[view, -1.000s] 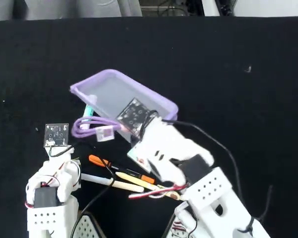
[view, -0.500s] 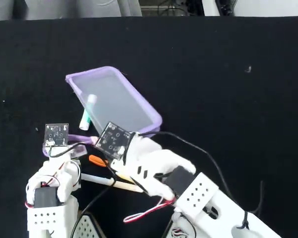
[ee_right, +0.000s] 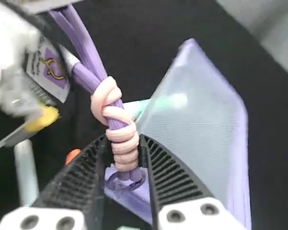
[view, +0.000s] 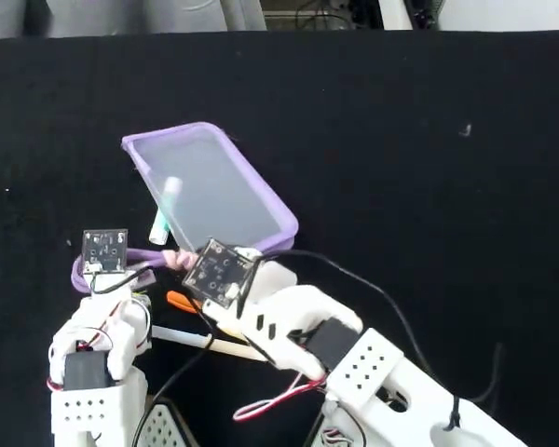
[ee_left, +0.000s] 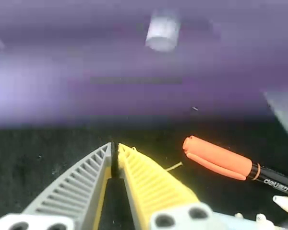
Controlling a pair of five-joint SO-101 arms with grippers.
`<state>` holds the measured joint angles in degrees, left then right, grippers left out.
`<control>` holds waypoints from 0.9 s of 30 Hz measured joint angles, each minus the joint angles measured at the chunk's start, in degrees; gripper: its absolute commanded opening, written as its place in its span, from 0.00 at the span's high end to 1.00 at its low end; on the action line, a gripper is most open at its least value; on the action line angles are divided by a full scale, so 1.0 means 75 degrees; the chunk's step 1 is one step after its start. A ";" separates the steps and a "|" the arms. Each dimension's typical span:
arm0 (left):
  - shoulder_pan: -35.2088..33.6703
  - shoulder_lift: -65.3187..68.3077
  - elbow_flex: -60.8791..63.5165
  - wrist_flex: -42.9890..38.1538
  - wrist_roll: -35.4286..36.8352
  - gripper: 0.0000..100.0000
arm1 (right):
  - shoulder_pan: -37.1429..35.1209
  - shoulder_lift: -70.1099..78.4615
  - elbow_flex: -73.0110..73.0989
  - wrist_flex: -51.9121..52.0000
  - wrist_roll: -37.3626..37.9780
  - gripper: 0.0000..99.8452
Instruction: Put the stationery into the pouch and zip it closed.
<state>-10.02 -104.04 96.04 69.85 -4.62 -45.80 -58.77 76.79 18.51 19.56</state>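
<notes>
A: So, where is the pouch (view: 214, 191)?
B: Purple, lying left of the table's (view: 429, 140) middle, with a white-and-green stick (view: 166, 209) partly under it.
A: Right gripper (ee_right: 121, 141)?
B: Clamped on the pouch's pink-wrapped cord (ee_right: 116, 120).
A: Left gripper (ee_left: 115, 148)?
B: Fingers pressed together, holding nothing, toward the near edge. An orange pen (ee_left: 221, 158) and a white pen (view: 205, 342) lie beside it, outside the pouch.

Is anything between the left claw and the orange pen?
Nothing visible does: bare table lies between the left claw and the orange pen beside it. The right claw, shut on the pouch cord, is not between them in the left wrist view.
</notes>
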 measured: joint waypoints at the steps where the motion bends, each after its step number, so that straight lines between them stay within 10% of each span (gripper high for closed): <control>1: 0.0000 0.0000 0.0000 -0.0012 0.0000 0.97 | 0.0152 0.0000 0.0000 -0.0176 -0.0012 0.99; 10: 0.0059 0.0000 0.0000 -0.1547 0.0000 0.97 | 0.0938 0.0000 0.0000 -0.1418 0.0000 0.99; 20: 0.3188 0.0000 0.0000 -0.2860 -0.0012 0.97 | 0.0938 0.0000 0.0000 -0.2133 0.0000 0.99; 27: 0.3423 0.0000 0.0000 -0.3446 -0.0023 0.97 | 0.0938 0.0000 0.0000 -0.2157 0.0000 0.99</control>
<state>15.65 -104.04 96.04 44.00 -4.79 -38.77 -58.77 76.79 2.33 19.56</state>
